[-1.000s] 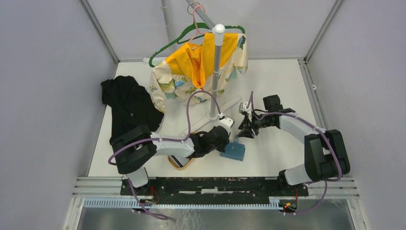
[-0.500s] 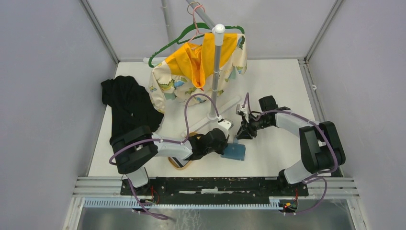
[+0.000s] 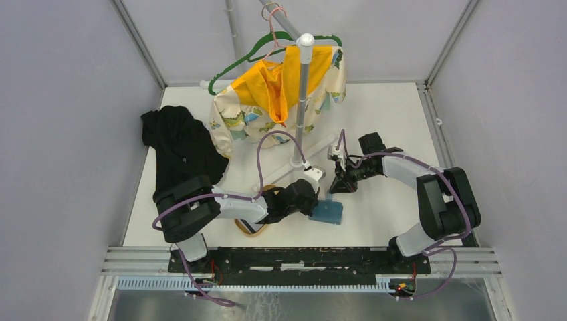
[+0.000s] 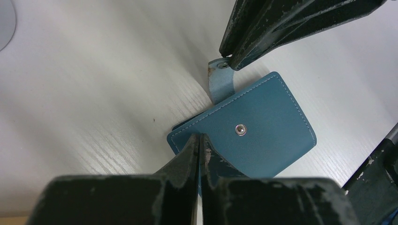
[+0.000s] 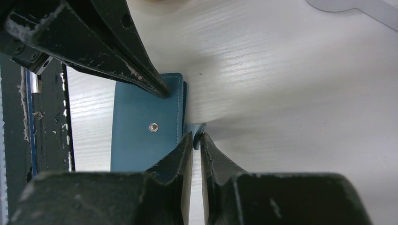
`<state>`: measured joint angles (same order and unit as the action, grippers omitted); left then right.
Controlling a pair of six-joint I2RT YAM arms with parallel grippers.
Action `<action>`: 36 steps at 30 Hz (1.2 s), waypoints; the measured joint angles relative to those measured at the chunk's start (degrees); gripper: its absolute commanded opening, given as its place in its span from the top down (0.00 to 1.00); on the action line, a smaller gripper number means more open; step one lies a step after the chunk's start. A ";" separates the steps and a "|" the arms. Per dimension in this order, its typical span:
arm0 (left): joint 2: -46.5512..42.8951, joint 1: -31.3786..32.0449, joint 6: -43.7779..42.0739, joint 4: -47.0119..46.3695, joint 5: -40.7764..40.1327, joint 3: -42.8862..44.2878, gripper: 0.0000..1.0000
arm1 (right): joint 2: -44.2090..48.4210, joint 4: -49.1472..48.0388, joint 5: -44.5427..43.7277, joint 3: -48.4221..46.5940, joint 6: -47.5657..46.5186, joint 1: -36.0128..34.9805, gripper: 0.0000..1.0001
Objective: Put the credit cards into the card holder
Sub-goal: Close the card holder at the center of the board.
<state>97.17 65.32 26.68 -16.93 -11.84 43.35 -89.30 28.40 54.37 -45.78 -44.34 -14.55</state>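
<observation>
The teal card holder lies flat and closed on the white table, its snap stud facing up. My left gripper is shut, its joined tips pressing on the holder's face near one corner. My right gripper has closed on the holder's pale blue tab, which stands up off the table between its fingertips. In the top view the left gripper and the right gripper meet at the holder. The credit cards are hidden.
A tan oval wooden tray lies mostly under my left forearm. A rack pole with a yellow shirt on a green hanger stands just behind the holder. Black cloth lies at the far left.
My right gripper has moved slightly left to the holder and narrowed from about half open until it pinches the tab. The left gripper has stayed shut on the holder's face.
</observation>
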 measured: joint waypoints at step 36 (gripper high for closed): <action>-0.85 -0.31 5.92 -4.37 8.96 -3.23 0.98 | 7.72 2.27 -0.61 5.57 -12.63 -3.87 1.00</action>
<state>96.31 65.01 32.60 -21.30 -2.87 40.12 -81.58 30.68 53.76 -40.21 -56.97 -18.41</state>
